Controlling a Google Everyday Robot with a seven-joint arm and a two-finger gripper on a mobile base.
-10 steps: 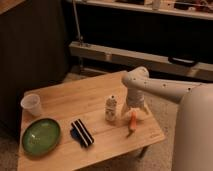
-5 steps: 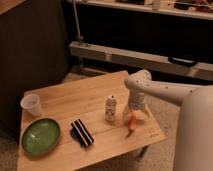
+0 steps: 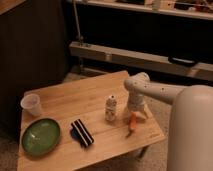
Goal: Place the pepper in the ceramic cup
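The small orange pepper is at the right side of the wooden table, near its front right corner. My gripper points down directly over the pepper's upper end, touching or nearly touching it. I cannot tell whether the pepper is gripped or lies on the table. The whitish tapered ceramic cup stands upright at the far left edge of the table, far from the gripper.
A white cylindrical bottle stands just left of the gripper. A black and white striped object lies at the front middle. A wide green bowl sits at the front left, below the cup. The table edge is close to the pepper.
The arm has shifted very slightly over the pepper. The pepper and the other things stay where they were.
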